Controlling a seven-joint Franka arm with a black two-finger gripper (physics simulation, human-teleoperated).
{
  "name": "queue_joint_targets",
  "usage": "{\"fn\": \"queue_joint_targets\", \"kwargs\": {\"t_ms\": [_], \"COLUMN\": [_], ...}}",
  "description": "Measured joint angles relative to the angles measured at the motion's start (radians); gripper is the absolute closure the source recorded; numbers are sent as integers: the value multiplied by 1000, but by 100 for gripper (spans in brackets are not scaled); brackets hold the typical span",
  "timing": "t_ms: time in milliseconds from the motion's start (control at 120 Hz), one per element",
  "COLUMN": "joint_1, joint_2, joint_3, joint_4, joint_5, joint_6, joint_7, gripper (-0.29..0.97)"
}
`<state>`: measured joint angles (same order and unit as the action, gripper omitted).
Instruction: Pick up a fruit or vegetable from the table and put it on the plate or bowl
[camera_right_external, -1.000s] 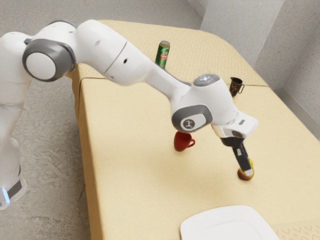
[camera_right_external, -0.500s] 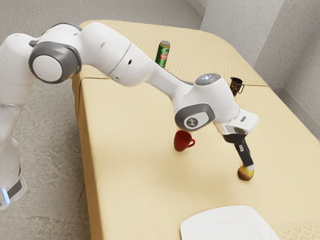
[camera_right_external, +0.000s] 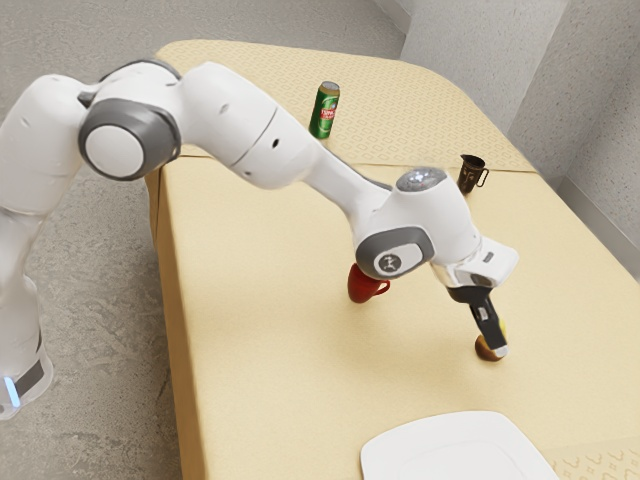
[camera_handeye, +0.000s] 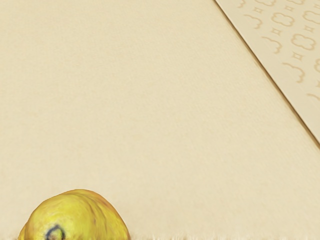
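Observation:
A yellow-orange fruit (camera_right_external: 483, 347) lies on the tan table toward the exterior view's right. My black gripper (camera_right_external: 495, 345) is down at table height around it, open, with one dark finger (camera_right_external: 487, 325) across the fruit's front. In the wrist view the fruit (camera_handeye: 75, 217) is a yellow, pear-like lump just under the hand. A white square plate (camera_right_external: 455, 450) rests at the table's near edge, below the fruit in the exterior view.
A red mug (camera_right_external: 366, 283) stands just behind my forearm, close to the fruit. A green can (camera_right_external: 324, 109) and a dark small cup (camera_right_external: 471, 172) stand farther back. A patterned cloth strip (camera_handeye: 290, 45) borders the plain tabletop beyond the fruit.
My hand has sunk lower over the fruit and shifted slightly toward the exterior view's right. The fruit has stayed in its place on the table.

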<state>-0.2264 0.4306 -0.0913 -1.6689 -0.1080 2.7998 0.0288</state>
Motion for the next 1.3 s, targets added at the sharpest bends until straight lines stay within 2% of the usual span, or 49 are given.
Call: {"fn": "queue_joint_targets", "kwargs": {"t_ms": [542,725,858,933,1092,1175,1300], "joint_1": [4,28,47,57,71,75,74], "joint_2": [80,119,146,157,178,179,163], "joint_3": [-27,-44,-61,-74,-82,-86,-88], "joint_4": [73,94,104,109,117,117,117], "joint_5": [-2,-2,-3,-6,-12,-11,-9], "joint_6": [42,48,57,61,66,69,72], "joint_7": [-1,-1,-1,-1,-1,-3,-7], "gripper": [0,-2,0,7,34,41,43]}}
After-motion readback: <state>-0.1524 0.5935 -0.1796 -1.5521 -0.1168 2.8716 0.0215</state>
